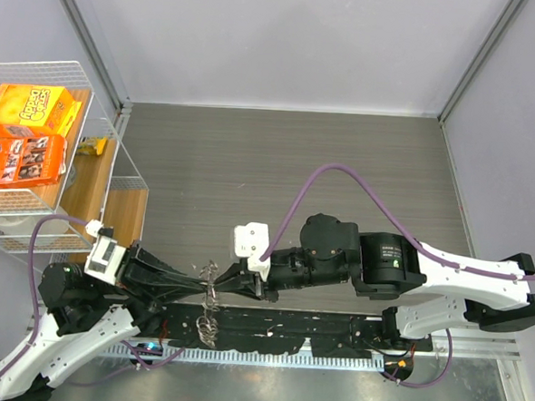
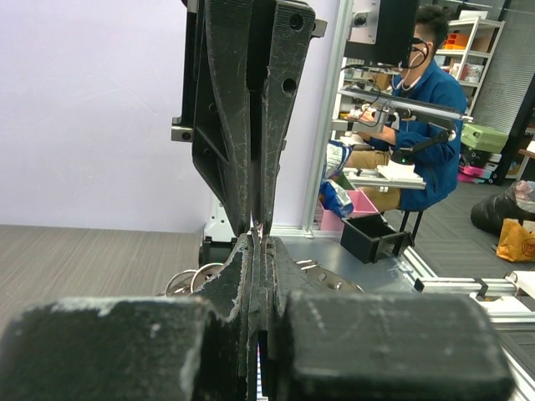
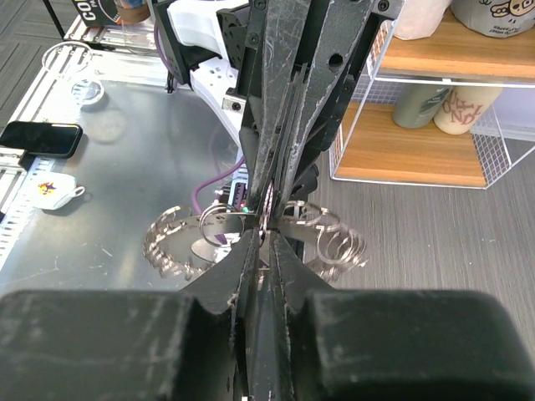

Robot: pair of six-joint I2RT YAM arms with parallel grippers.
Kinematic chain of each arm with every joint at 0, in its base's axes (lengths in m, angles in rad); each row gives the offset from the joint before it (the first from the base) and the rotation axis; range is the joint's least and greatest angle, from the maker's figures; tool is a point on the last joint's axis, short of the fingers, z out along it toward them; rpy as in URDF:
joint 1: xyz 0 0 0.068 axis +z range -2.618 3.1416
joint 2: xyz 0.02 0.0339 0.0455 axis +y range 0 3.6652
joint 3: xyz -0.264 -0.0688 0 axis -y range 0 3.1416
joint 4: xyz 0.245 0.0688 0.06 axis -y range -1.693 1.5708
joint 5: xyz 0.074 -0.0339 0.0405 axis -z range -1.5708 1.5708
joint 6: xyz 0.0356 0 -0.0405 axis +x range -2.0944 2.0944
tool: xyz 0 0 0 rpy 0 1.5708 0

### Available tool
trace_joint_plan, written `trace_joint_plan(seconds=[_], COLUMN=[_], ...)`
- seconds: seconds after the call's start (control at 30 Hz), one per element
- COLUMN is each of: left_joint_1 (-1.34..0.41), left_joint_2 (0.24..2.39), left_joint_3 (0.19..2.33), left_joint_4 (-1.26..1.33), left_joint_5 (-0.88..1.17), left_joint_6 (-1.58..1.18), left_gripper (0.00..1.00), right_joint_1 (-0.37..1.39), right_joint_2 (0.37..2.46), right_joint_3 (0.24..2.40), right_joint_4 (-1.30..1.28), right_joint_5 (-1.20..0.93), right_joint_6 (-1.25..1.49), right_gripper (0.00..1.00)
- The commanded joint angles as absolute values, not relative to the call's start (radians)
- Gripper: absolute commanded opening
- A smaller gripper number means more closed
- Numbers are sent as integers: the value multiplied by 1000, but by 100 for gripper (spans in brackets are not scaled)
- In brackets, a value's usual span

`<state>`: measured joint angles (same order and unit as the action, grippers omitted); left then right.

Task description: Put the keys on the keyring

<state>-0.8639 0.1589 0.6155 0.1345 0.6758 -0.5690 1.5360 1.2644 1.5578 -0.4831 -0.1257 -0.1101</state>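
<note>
Two end effectors, left [image 1: 204, 285] and right [image 1: 222, 289], meet tip to tip over the worktop [image 1: 252, 163] near edge. The left is closed and pinches the keyring [image 3: 219, 225], the right is slightly open and opening. Ring probably light, stiff, slippery, with keys [image 3: 333, 244] dangling; grip bare wire.

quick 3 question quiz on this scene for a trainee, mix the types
1. True or false: the left hand and right hand meet tip to tip, the left one shut.
2. In the right wrist view, the keys on the keyring are: A) bunched on one side, B) fanned out on both sides of the fingers, C) dropped in a box.
3. Fill in: the upper cereal box is mainly ____ in colour.
Key: 1 true; 2 B; 3 orange.
</note>
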Motion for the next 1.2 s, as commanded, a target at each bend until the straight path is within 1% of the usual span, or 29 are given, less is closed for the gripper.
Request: trace_joint_plan(seconds=[0.0,0.4,0.53,0.77,0.83,1.17], left_joint_1=[-865,-865,-865,-865,-865,-865], left_joint_2=[152,160,161,163,164,161], left_joint_3=[627,624,621,621,621,620], left_joint_4=[215,233,233,244,244,255], left_joint_5=[652,658,658,664,666,666], left_joint_6=[-574,-580,-581,-586,-587,-591], left_gripper=[0,0,0,0,0,0], right_joint_1=[1539,1540,1540,1540,1539,1543], right_joint_2=[1226,1247,1253,1273,1278,1276], right_joint_3=[1549,1563,1568,1594,1598,1563], right_joint_4=[-449,-434,-434,-446,-448,-430], right_joint_5=[-137,-147,-146,-138,-133,-141], right_joint_6=[-100,-104,-109,-117,-118,-133], right_gripper=[17,16,11,9,6,6])
